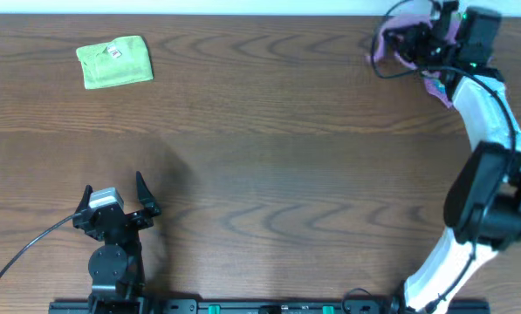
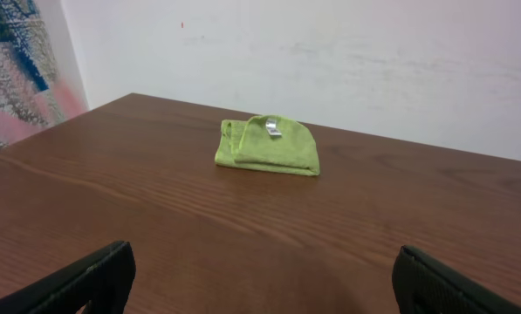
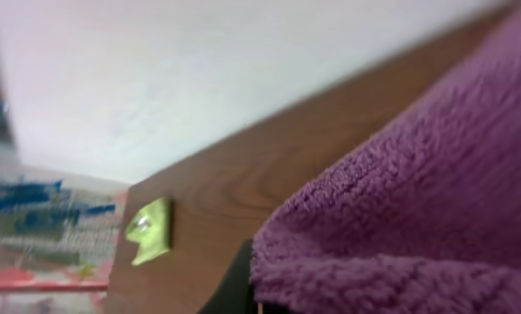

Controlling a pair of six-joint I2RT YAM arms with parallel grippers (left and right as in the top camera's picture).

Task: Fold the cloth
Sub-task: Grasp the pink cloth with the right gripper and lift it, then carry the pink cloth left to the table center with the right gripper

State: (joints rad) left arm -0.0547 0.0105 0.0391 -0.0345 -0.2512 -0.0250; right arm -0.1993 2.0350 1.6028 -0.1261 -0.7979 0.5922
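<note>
The mauve-purple cloth [image 1: 398, 37] is held bunched above the table's far right corner, with a flap hanging by the arm. My right gripper [image 1: 428, 42] sits over it, shut on the cloth. The right wrist view is filled on its right side with the fuzzy purple cloth [image 3: 417, 192]; only a dark finger [image 3: 234, 292] shows beneath its edge. My left gripper [image 1: 114, 186] rests at the near left, far from the cloth, open with nothing between its fingers [image 2: 94, 279].
A folded lime-green cloth [image 1: 113, 61] with a small white tag lies at the far left, straight ahead of the left gripper [image 2: 264, 283] as the green cloth [image 2: 269, 144]. The white wall runs along the table's far edge [image 1: 243, 17].
</note>
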